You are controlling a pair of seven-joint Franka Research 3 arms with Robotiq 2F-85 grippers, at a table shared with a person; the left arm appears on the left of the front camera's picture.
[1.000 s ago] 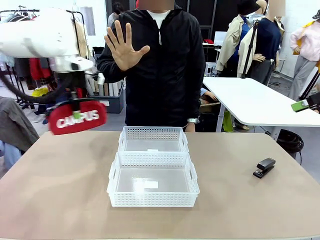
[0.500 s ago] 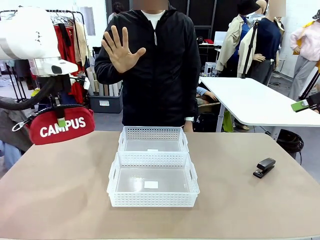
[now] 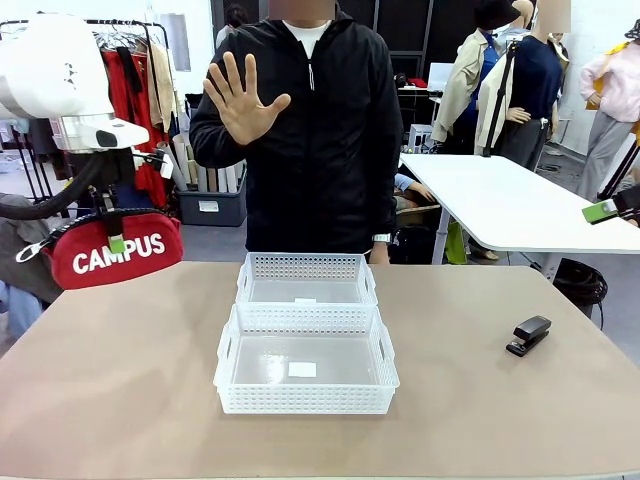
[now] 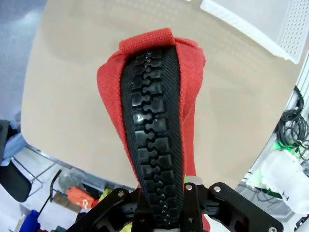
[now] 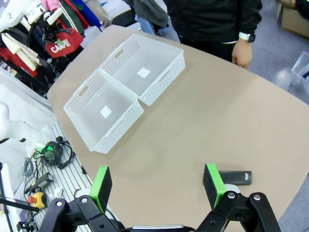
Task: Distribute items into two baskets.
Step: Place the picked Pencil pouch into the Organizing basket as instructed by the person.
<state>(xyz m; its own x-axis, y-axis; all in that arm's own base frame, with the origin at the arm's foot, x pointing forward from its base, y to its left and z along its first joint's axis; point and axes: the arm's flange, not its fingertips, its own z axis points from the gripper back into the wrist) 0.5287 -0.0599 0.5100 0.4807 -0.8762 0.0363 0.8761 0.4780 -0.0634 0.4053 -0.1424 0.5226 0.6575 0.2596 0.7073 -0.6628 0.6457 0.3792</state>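
Black jaws and green pads clamped on the zipper seam, the left gripper (image 3: 116, 240) holds a red fabric zip pouch (image 3: 112, 258) lettered "CAMPUS" in white. The pouch hangs in the air over the far left corner of the tan table (image 3: 120, 390), clear of the surface and roughly level. In the left wrist view, the black zipper runs straight up out of the pinched fingers, with bare tabletop beneath.

Well apart, at the middle of the table, two matching white rectangular plastic baskets with lattice sides sit end to end and touching. The near basket (image 3: 305, 402) lies toward the robot's edge and the far basket (image 3: 305, 266) toward the person's edge. Each holds nothing but a small white label on its floor.

The right gripper (image 5: 157, 182) hovers with its jaws spread wide and nothing between them, above the table's right side. There a small black stapler (image 3: 528, 335) lies untouched near the right edge.

At the far edge a person in a black jacket raises an open hand (image 3: 243, 95), palm toward the robot.

The pouch has drawn back left, away from the baskets, and is now held still; neither item is delivered yet. The next move calls for swinging the pouch toward the table's middle. It should be lined up lengthwise over one basket, lowered inside the walls and then released. The raised palm may be a signal to wait, though that cannot be told.
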